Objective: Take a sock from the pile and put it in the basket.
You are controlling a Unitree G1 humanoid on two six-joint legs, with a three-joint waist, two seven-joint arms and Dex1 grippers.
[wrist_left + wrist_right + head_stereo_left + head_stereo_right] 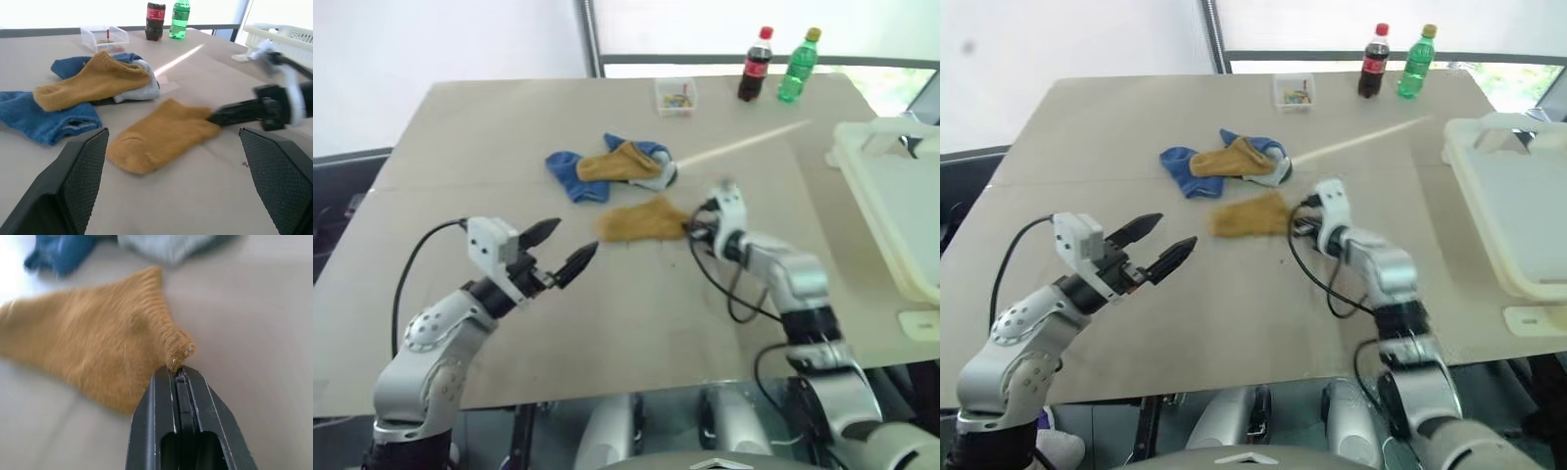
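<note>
Right gripper (178, 374) pinches my mustard sock (641, 219) mid-desk, near the pile (612, 164); left gripper (566, 247) gapes empty.

Tan table (489, 147), items lying directly on top.
Pile (612, 166) of socks mid-table; lone mustard sock (641, 220) just beside; clear box (675, 96), two bottles (773, 67) at far edge; basket (896, 196) at right edge.

Beige table (509, 127) beneath bright window (724, 24)
</note>
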